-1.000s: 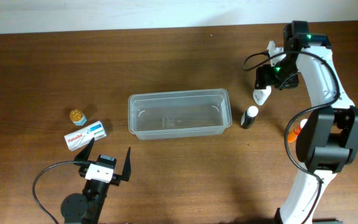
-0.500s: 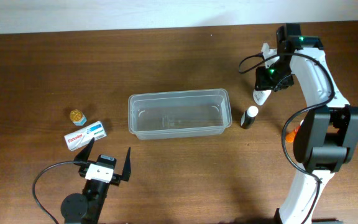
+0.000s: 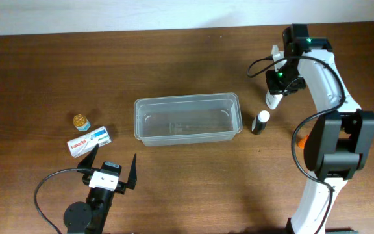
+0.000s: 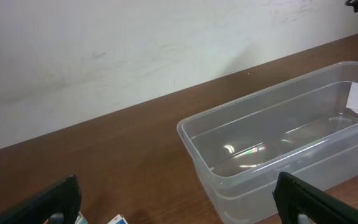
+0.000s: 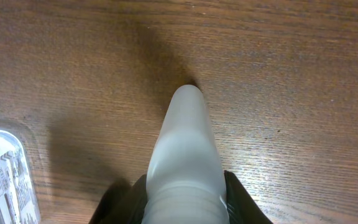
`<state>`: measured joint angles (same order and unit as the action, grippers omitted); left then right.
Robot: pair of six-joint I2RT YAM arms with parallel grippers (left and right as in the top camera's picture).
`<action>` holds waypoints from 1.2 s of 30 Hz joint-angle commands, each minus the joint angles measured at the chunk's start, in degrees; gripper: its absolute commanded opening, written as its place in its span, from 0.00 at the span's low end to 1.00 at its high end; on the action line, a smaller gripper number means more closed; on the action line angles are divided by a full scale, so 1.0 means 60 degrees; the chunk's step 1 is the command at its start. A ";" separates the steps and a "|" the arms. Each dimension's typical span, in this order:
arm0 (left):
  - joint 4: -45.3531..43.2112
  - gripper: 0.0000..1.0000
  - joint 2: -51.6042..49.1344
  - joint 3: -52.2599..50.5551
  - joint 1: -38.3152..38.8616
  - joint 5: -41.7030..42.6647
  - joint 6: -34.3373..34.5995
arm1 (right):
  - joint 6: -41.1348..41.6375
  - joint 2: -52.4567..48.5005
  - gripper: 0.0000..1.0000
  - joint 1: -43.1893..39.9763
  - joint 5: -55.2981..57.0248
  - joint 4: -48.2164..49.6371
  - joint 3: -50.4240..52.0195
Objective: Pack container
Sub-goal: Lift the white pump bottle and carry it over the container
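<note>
Zero items in container [image 3: 187, 99]. Right gripper [image 3: 278, 88] clamped on white tapered bottle [image 5: 185, 143], likely first pick. Next: carry it over container, release. Left gripper [image 3: 113, 162] fingers apart, idle.

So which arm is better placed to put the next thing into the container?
Right. The right gripper seems to hold a white bottle, just beyond the container's right end. The left gripper is open and empty, near the box.
</note>
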<state>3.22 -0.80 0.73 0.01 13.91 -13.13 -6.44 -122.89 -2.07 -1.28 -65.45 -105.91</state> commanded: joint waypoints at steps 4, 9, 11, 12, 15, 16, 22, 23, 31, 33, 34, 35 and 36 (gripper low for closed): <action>0.0047 0.99 0.0066 -0.0033 -0.0029 -0.0025 -0.0109 | 0.0189 -0.0011 0.18 0.0306 -0.0226 -0.0466 -0.0594; 0.0051 0.99 0.0066 -0.0033 -0.0029 -0.0025 -0.0109 | 0.0277 0.0080 0.18 0.0353 -0.0302 -0.1861 -0.2324; 0.0047 0.99 0.0066 -0.0033 -0.0029 -0.0025 -0.0109 | 0.0448 0.0080 0.17 0.0353 -0.0364 -0.2495 -0.3187; 0.0047 0.99 0.0066 -0.0033 -0.0029 -0.0029 -0.0109 | 0.0444 0.0080 0.17 0.0353 -0.0557 -0.2871 -0.3727; 0.0047 0.99 0.0066 -0.0033 -0.0029 -0.0025 -0.0109 | 0.0448 0.0080 0.17 0.0353 -0.1355 -0.3781 -0.5136; 0.0047 0.99 0.0066 -0.0036 -0.0029 -0.0029 -0.0109 | 0.0448 0.0084 0.17 0.0357 -0.1701 -0.4058 -0.5566; 0.0047 0.99 0.0066 -0.0033 -0.0029 -0.0029 -0.0109 | 0.0484 0.0098 0.17 0.0634 -0.3625 -0.5315 -0.7563; 0.0047 0.99 0.0066 -0.0036 -0.0029 -0.0025 -0.0109 | 0.0484 0.0200 0.17 0.0732 -0.3880 -0.5315 -0.7570; 0.0047 0.99 0.0066 -0.0033 -0.0029 -0.0025 -0.0109 | 0.0674 0.0397 0.18 0.2310 -0.4554 -0.5315 -0.7082; 0.0047 0.99 0.0066 -0.0033 -0.0029 -0.0029 -0.0109 | 0.1020 0.0397 0.17 0.2699 -0.3603 -0.5315 -0.6645; 0.0047 0.99 0.0066 -0.0033 -0.0029 -0.0025 -0.0109 | 0.1155 0.0397 0.18 0.2874 -0.3169 -0.5311 -0.6408; 0.0047 0.99 0.0066 -0.0036 -0.0029 -0.0025 -0.0109 | 0.1260 0.0393 0.17 0.3034 -0.2776 -0.5311 -0.6171; 0.0047 0.99 0.0066 -0.0036 -0.0029 -0.0029 -0.0109 | 0.1399 0.0393 0.18 0.3202 -0.2397 -0.5286 -0.5887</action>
<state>3.22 -0.80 0.73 0.01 13.91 -13.13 -1.23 -122.19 14.46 -23.68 -96.99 -145.29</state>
